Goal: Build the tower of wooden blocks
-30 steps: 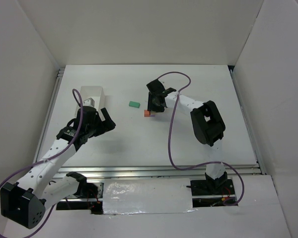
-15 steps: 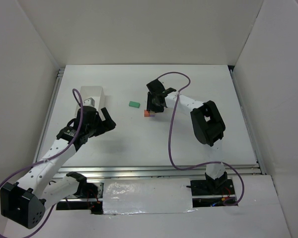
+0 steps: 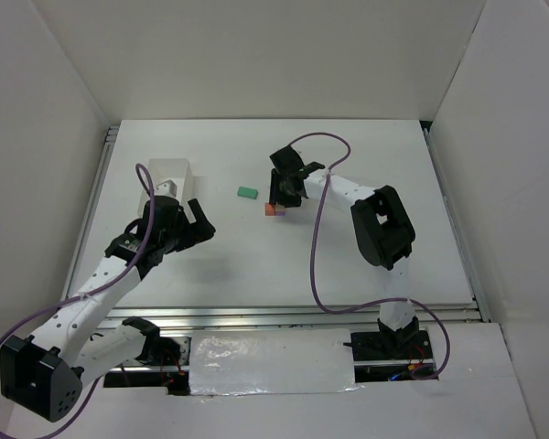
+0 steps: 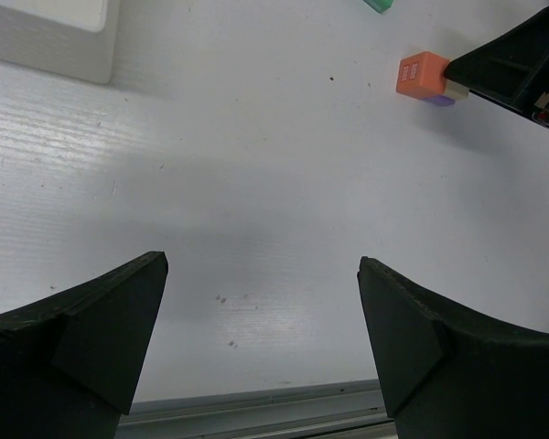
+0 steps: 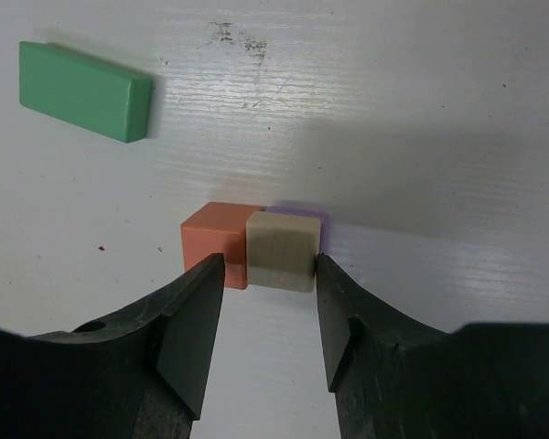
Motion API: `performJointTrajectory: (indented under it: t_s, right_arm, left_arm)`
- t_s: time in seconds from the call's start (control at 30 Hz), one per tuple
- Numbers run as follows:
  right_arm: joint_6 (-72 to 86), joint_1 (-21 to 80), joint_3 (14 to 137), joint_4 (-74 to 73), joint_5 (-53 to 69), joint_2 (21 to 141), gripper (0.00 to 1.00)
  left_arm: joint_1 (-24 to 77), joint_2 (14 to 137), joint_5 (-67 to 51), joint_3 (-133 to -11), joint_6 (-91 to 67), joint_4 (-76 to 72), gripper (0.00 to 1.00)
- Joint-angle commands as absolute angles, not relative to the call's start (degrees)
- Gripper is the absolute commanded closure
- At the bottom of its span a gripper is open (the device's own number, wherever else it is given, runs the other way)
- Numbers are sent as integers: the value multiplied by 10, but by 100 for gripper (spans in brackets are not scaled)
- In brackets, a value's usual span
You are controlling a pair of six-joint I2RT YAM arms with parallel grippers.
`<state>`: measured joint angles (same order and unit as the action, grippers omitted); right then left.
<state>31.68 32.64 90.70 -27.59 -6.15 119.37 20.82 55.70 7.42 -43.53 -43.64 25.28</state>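
In the right wrist view an orange-red cube sits on the table. An olive-grey cube rests against its right side, on top of a purple block of which only an edge shows. My right gripper is open, with its tips on either side of the olive-grey cube. The right fingertip is at the cube's edge and the left one stands clear of it. A flat green block lies apart at the upper left. My left gripper is open and empty over bare table. No dark blue cube is in view.
A white box stands at the back left, behind my left gripper. The cubes and the green block lie mid-table by my right gripper. White walls enclose the table on three sides.
My right gripper and the small cubes under it have shifted very slightly. My left arm has hardly moved.
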Motion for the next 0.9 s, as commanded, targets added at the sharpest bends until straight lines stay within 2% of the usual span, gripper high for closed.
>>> performJointTrajectory:
  t_s: [0.0,0.47,0.57,0.67,0.7,0.73,0.87]
  right_arm:
    - [317,327,905,-253,-66,1156,47]
    - [318,300,853,-243,-76,1103,45]
    - [312,287,837,-236,-65,1091,37]
    - [305,277,823,-235,-65,1067,22]
    - [298,275,819,-235,-64,1060,16]
    - [295,271,809,-234,-62,1053,0]
    - [280,250,777,-235,-62,999,0]
  left_arm:
    - [214,562,74,-454,-425,232,1]
    - [222,650,41,-480,-412,164,1]
    - [223,712,44,-524,-396,148,1]
    - [226,793,33,-589,-360,136,1]
    - [228,818,15,-602,-319,128,1]
    - [228,839,5,-616,-293,118,1]
    - [218,994,-50,-755,-201,150,1]
